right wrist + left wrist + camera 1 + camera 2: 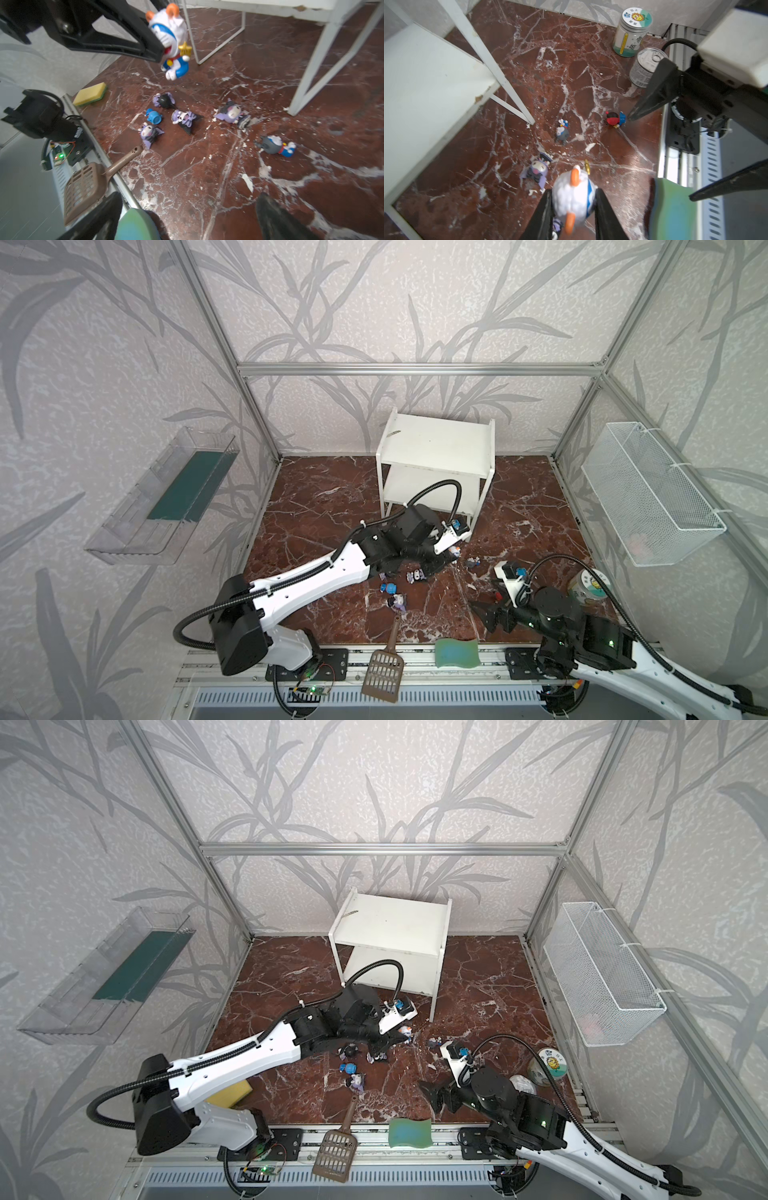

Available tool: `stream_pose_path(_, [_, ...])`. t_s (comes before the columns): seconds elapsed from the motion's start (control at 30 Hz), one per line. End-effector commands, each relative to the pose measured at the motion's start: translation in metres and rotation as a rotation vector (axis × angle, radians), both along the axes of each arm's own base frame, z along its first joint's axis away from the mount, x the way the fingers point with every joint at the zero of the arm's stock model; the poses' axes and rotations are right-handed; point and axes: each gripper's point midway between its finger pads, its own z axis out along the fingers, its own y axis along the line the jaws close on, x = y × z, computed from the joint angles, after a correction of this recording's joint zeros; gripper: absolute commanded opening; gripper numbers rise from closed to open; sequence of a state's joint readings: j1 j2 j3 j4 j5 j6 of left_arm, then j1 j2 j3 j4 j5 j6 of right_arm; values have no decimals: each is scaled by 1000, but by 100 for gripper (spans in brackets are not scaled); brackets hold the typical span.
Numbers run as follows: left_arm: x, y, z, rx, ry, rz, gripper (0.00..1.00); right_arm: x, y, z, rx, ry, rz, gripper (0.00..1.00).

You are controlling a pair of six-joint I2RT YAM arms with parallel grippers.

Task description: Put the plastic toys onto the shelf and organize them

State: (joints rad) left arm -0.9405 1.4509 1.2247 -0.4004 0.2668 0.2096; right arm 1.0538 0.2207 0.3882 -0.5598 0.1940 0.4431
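White-headed toy in left jaws; right jaws wide, empty.

Leaf-print walls, red marble floor, alu frame

White arm links wearing black joint housings, ribbed black cables looping alongside, black tapered jaws, green lights glowing

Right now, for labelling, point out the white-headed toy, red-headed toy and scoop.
white-headed toy [169, 31], right wrist view, face
red-headed toy [612, 118], left wrist view, head
scoop [83, 187], right wrist view, slots
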Motion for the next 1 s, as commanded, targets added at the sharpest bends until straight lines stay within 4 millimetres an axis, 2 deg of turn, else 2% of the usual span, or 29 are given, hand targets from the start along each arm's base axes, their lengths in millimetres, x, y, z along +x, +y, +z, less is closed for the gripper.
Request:
stream_pose_path(0.0, [28,-9,16,20,-142,-28,26,10,-20,-15,-52,14,-123,99])
stream_pose_path(0.1, [53,-17,13,47,-212,0,26,10,-20,-17,-64,21,-124,99])
stream_pose_path(0.27, [78,-29,12,60,-276,24,26,10,-18,-18,-75,28,-116,99])
stream_pose_path(0.4, [92,-36,9,68,-316,39,26,10,-19,-16,-65,22,-116,99])
stream_pose_path(0.63, [103,-43,8,79,-334,38,26,9,-19,-16,-57,17,-115,99])
stream_pose_path(0.77, [88,-30,7,96,-316,3,25,9,-12,-13,-59,-4,-76,99])
stream_pose_path(0.97, [19,-2,16,41,-157,-148,25,3,14,5,-47,-82,72,93])
